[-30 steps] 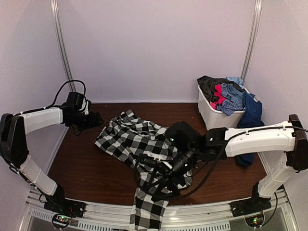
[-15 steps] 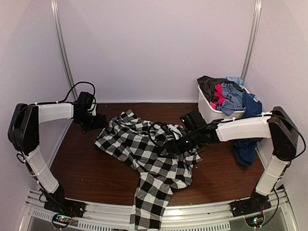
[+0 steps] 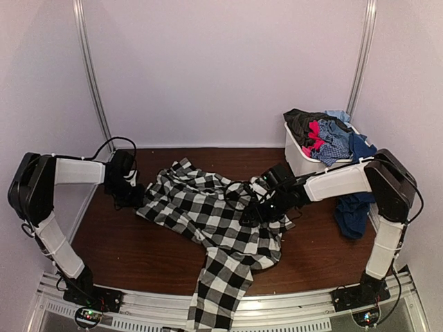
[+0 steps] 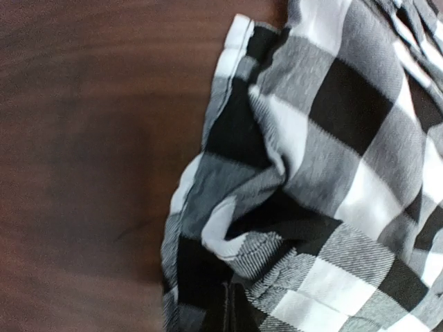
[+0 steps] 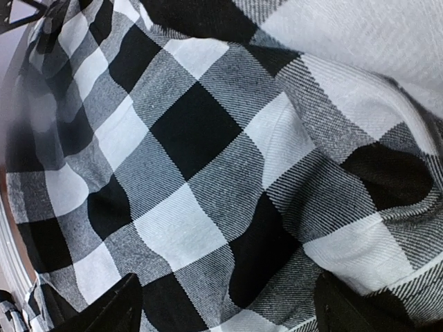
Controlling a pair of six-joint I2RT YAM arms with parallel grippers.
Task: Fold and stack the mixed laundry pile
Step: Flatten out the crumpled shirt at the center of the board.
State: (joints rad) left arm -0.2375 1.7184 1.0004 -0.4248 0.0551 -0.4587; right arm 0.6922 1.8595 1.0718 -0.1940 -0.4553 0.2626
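Overhead view of a dark wooden table (image 3: 131,249). Black-and-white checked shirt (image 3: 208,218) spread crumpled across the middle, with one long part trailing down past the near edge.

At the shirt's left edge: left gripper (image 3: 130,195), low on the table and reaching in from the side. Pressed together, apparently pinching the hem there, though its fingers barely show from the wrist camera. Close-up from that wrist: bare wood to the left of the shirt, then a white-trimmed hem running downward and bunching into tight folds at the bottom of the view.

On the shirt's right half: right gripper (image 3: 261,207), lying low over the cloth and spread wide. Close-up from that wrist: two dark fingertips (image 5: 111,308) well apart at the bottom corners, with only rumpled checks between them and a plain white patch of cloth at the upper right.

Right of the shirt, toward the back wall: white bin (image 3: 299,164), near the shirt's far corner but apart from it. Heaped in it, the rest of the laundry pile (image 3: 322,135): dark grey, red-pink and light blue plaid pieces mounded above the rim.

Farthest right of the shirt: long navy piece (image 3: 356,197), draped over the bin's right side and hanging down to the table.
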